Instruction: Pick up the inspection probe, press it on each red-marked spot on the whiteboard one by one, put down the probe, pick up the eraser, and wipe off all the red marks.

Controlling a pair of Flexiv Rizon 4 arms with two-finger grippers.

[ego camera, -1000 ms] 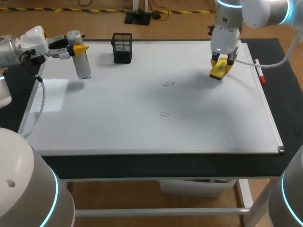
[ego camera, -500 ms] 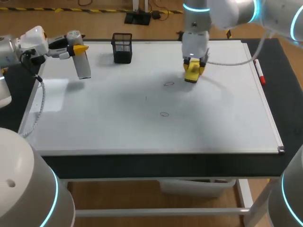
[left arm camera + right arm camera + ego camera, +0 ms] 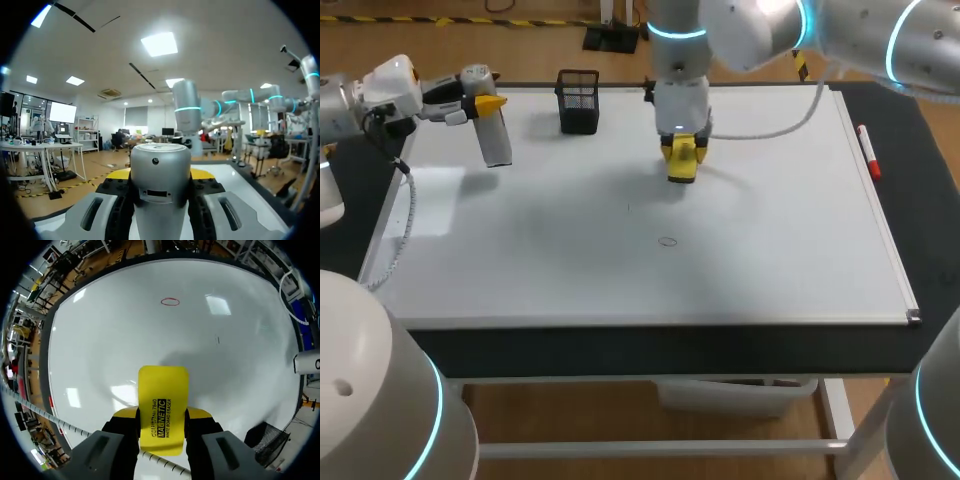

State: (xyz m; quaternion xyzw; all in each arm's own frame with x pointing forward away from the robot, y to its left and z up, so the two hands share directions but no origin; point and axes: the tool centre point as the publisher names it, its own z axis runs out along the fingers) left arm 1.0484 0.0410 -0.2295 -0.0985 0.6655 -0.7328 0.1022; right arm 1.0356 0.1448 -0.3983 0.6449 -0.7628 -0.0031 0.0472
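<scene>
Right gripper (image 3: pixel 681 165) is clamped on eraser (image 3: pixel 163 400), held low at the board's (image 3: pixel 770 260) far middle; contact cannot be confirmed. One red mark (image 3: pixel 667 241) is seen nearer the front. Probe (image 3: pixel 493 135) is pinched by left gripper (image 3: pixel 478 100) above the far-left corner, near the holder (image 3: pixel 579 100).

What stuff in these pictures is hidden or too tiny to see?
Head view: the eraser and right gripper cover the whiteboard beneath; anything drawn there is hidden.
Left wrist view: the probe hides most of the left gripper's yellow tips.
Head view: a dark speck, too small to identify.
</scene>
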